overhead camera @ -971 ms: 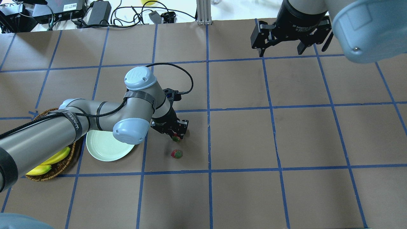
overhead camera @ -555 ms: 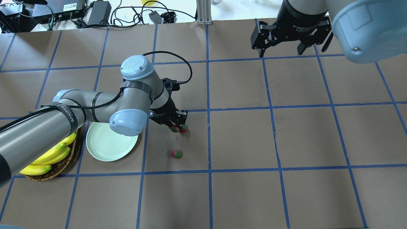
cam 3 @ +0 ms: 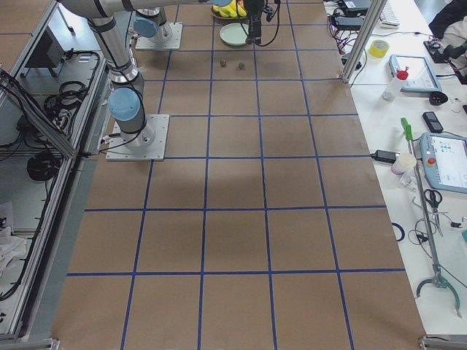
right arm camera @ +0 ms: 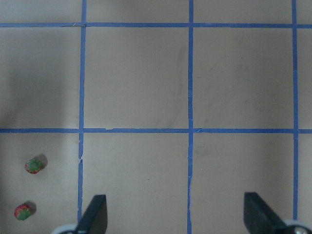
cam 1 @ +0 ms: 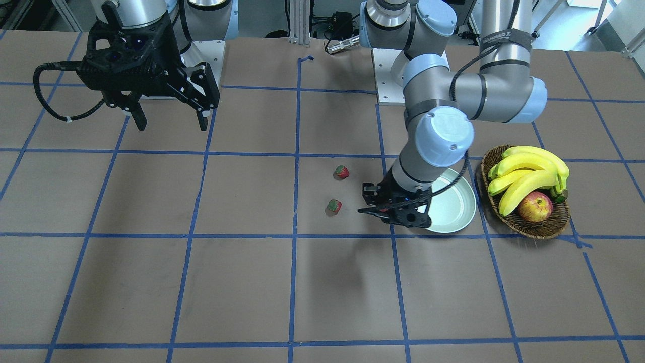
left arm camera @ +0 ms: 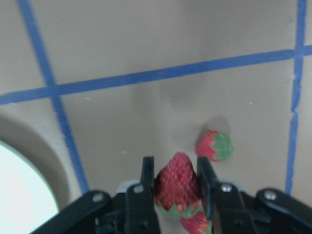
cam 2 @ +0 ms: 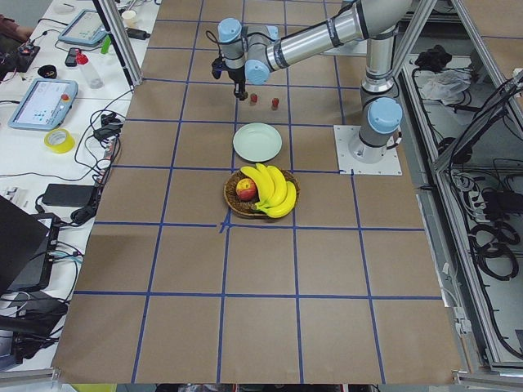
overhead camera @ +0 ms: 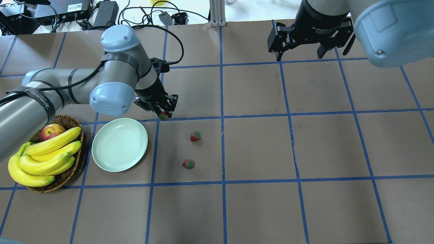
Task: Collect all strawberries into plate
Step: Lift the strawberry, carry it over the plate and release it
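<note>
Nearest the robot: two loose strawberries, one (overhead camera: 188, 164) closer and one (overhead camera: 195, 136) just beyond it, both on the table right of the empty plate (overhead camera: 115, 149). One basket (overhead camera: 66, 119) with a banana bunch (overhead camera: 51, 152) and one apple (overhead camera: 51, 131) sits just off the plate's left rim. Further out, left arm reaches across over the basket, wrist bent down, left gripper (overhead camera: 164, 113) above the table by the plate's far right edge, pinching the third strawberry (left arm camera: 178, 187). Farthest, right gripper (cam 1: 172, 126) hangs high, fingers spread, holding nothing.
</note>
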